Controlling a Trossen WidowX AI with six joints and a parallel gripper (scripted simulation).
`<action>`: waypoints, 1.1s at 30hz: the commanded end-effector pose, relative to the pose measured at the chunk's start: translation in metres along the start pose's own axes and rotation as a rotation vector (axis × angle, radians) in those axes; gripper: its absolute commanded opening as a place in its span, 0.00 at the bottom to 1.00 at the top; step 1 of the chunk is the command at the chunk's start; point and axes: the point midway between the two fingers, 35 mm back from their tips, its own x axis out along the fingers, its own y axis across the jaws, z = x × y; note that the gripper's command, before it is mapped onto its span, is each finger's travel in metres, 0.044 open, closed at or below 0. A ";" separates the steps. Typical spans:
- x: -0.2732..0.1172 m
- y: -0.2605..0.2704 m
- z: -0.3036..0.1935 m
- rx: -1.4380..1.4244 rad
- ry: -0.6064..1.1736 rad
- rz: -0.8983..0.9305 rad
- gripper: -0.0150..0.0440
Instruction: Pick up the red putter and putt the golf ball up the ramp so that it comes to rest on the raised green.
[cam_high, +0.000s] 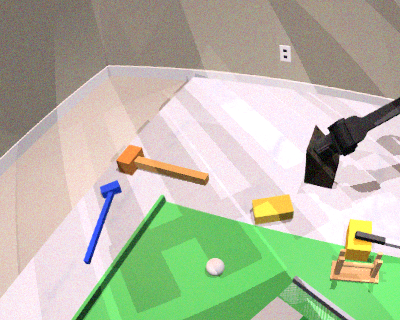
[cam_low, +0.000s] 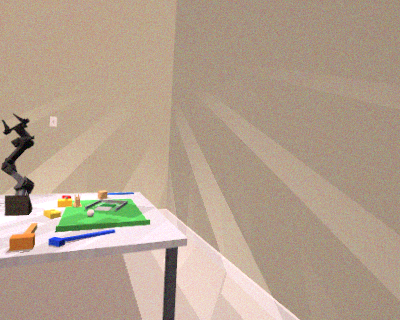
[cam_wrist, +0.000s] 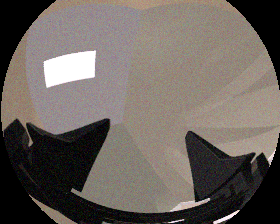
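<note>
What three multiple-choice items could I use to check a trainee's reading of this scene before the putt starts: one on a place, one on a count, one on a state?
1. Where does the golf ball lie?
A. On the green mat
B. On the bare table beside the orange putter
C. On the wooden stand

2. How many long-handled putters lie on the table left of the mat in the top view?
A. One
B. Two
C. Four

3. How do the gripper jaws stand?
A. Shut on a putter
B. Shut on nothing
C. Open, holding nothing

Key: 1 A, the white ball sits on the green surface. 2 B, the orange putter and the blue putter. 3 C, the wrist view shows a wide gap with only wall between.
</note>
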 end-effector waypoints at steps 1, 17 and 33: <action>0.000 0.002 0.000 -0.006 -0.004 0.005 0.98; -0.071 0.212 -0.016 -0.480 -0.438 0.590 1.00; -0.277 0.342 -0.121 -0.693 -0.837 1.468 1.00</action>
